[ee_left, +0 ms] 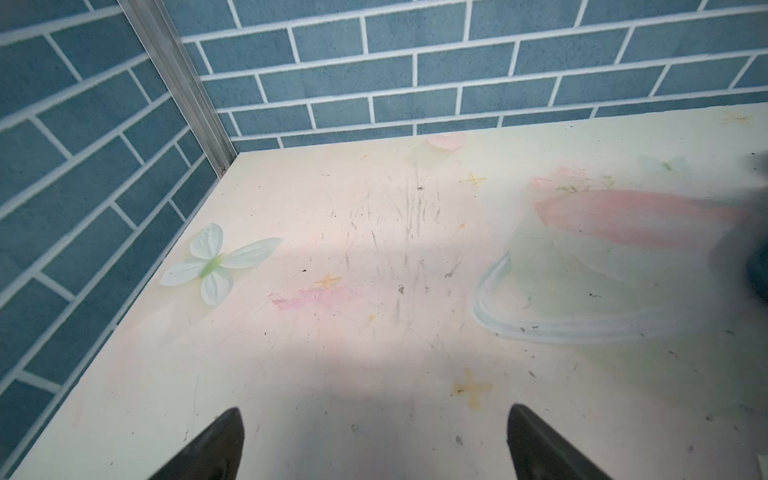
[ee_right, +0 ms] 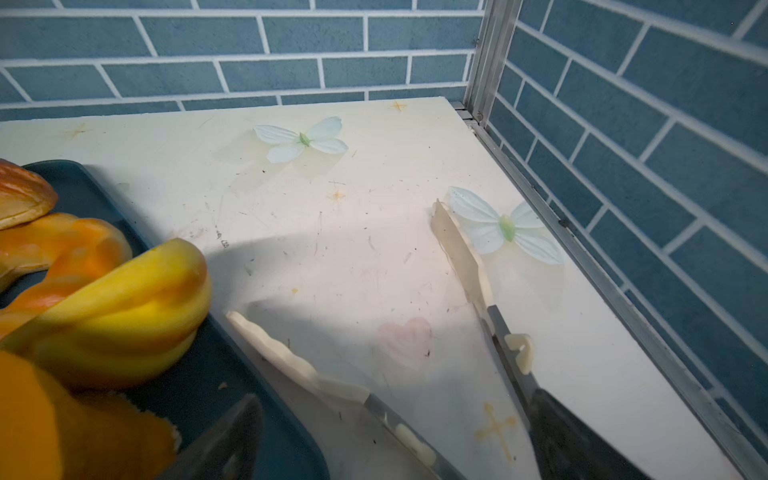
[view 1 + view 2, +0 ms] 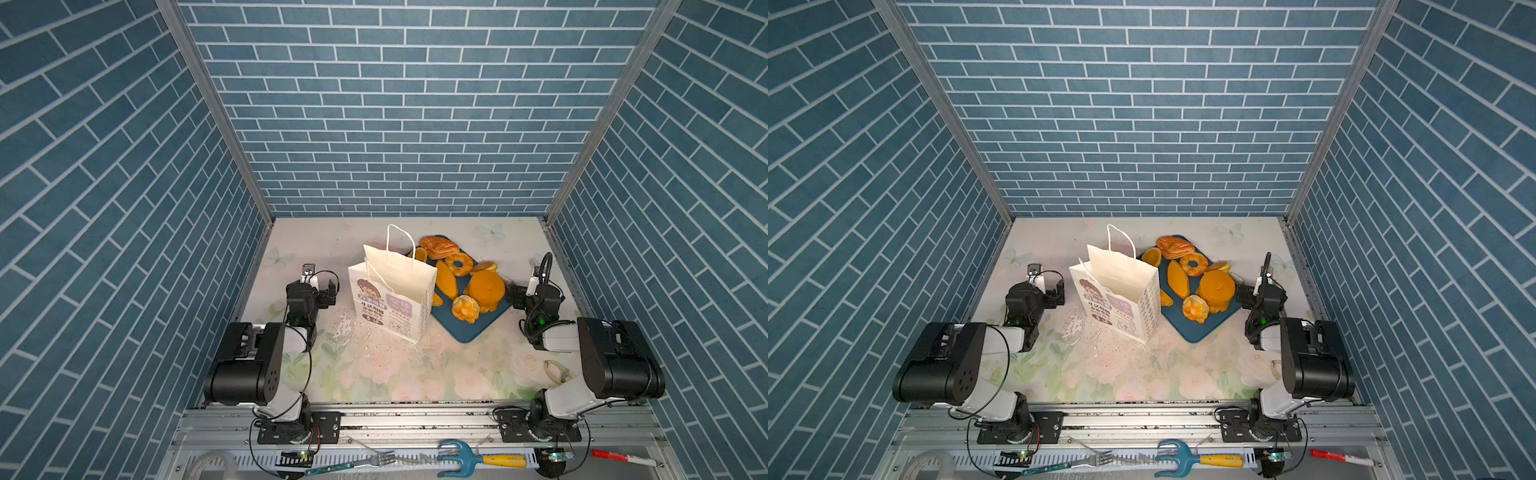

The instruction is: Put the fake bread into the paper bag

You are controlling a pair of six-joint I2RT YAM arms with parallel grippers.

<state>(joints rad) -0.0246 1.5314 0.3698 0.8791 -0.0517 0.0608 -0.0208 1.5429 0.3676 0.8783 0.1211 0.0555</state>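
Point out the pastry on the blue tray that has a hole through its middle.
The ring doughnut, lying flat between the brown braided pastry and the thick round cake. All the others are solid.

The left arm (image 3: 257, 361) was folded at the elbow, with its wrist held left of the paper bag (image 3: 392, 291) and well apart from it. The left claw (image 1: 374, 411) had its jaws spread wide and gripped nothing. The right arm (image 3: 615, 361) was folded in the same manner, well to the right of the bag. The right claw (image 2: 332, 262) also had its jaws spread wide and empty. Cream pads (image 2: 461, 249) lined its fingers.
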